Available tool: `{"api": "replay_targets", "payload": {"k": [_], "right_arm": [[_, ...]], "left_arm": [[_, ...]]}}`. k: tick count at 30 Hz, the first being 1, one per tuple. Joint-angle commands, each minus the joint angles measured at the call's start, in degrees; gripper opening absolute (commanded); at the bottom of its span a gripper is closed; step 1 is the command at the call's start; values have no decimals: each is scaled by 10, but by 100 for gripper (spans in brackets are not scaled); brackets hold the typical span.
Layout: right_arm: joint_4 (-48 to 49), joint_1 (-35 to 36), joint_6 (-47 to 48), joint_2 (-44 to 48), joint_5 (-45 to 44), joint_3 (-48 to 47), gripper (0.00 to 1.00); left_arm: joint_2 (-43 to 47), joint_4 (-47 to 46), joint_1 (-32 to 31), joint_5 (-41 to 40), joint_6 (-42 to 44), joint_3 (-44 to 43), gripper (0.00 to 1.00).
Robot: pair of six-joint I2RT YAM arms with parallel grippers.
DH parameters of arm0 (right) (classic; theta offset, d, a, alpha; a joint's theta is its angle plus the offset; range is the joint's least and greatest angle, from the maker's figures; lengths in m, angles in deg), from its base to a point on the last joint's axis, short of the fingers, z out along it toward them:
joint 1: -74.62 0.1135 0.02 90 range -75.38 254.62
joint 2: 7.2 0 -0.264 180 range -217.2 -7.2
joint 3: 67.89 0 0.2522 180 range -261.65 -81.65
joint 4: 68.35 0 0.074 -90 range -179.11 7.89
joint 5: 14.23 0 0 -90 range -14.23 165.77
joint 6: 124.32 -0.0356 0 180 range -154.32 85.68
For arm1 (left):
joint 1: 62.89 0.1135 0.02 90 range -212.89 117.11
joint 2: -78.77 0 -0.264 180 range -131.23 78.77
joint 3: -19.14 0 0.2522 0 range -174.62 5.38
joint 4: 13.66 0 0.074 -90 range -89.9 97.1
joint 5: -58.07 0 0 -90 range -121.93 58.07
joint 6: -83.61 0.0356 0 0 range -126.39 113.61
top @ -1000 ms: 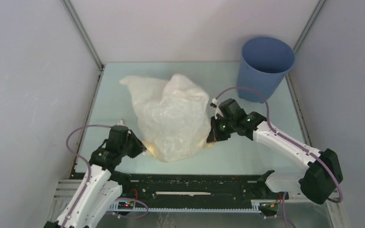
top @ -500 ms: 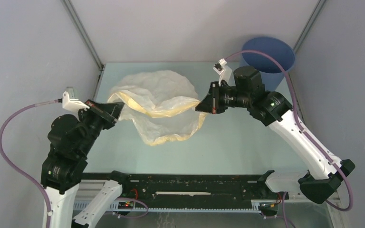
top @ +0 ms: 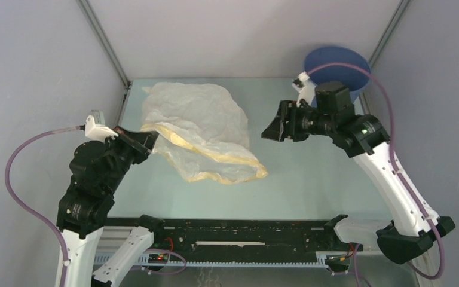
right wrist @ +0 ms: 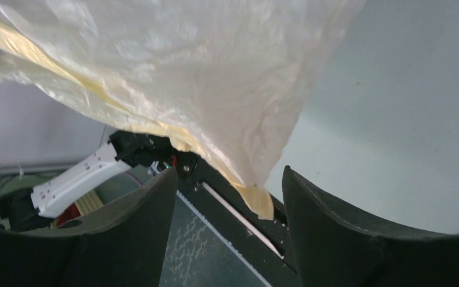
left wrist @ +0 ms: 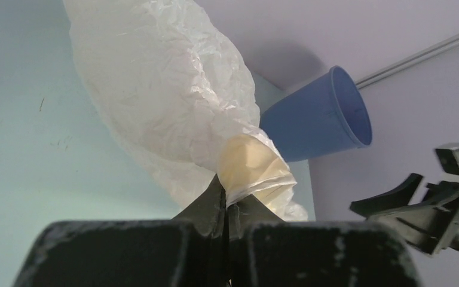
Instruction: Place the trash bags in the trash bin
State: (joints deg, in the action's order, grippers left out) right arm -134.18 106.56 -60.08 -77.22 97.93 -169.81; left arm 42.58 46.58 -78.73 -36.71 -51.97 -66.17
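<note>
The trash bag (top: pixel 200 128), pale crinkly plastic with a yellow rim, hangs from its left rim corner and drapes down onto the table. My left gripper (top: pixel 148 139) is shut on that corner; in the left wrist view the yellowish rim (left wrist: pixel 254 167) bunches out of the closed jaws of the left gripper (left wrist: pixel 226 200). My right gripper (top: pixel 273 127) is raised right of the bag, open and holding nothing. In the right wrist view the bag (right wrist: pixel 185 66) hangs ahead of the right gripper (right wrist: pixel 230 185), apart from its fingers. The blue trash bin (top: pixel 358 69) stands at the back right, partly hidden behind the right arm.
Grey enclosure walls close the table on the left, back and right. The black rail (top: pixel 245 230) with both arm bases runs along the near edge. The bin (left wrist: pixel 320 122) also appears in the left wrist view, beyond the bag.
Both arms lifted the bag off the table and spread its mouth. The right gripper has since opened and let go of the rim, moving right toward the bin; the freed side has dropped.
</note>
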Motion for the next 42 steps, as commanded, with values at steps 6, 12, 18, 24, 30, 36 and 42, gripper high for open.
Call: {"api": "replay_targets", "payload": {"k": [6,12,18,24,30,36,42], "right_arm": [[-54,-159,4,41,-66,-66,91],[-55,-304,-44,29,-169,-84,91],[-59,-388,-53,-35,-248,-133,93],[-26,-423,-57,-124,-274,-161,94],[-29,-435,-56,-235,-295,-211,90],[-23,-435,-46,-296,-299,-224,82],[-49,-425,-50,-303,-288,-208,76]], "left_arm": [[-21,43,2,-16,24,-1,0],[-29,43,2,14,39,13,0],[-39,32,2,43,46,18,0],[-65,53,2,58,90,-19,0],[-93,58,2,49,129,-75,0],[-110,58,2,38,127,-86,0],[-125,33,2,62,108,-78,0]]}}
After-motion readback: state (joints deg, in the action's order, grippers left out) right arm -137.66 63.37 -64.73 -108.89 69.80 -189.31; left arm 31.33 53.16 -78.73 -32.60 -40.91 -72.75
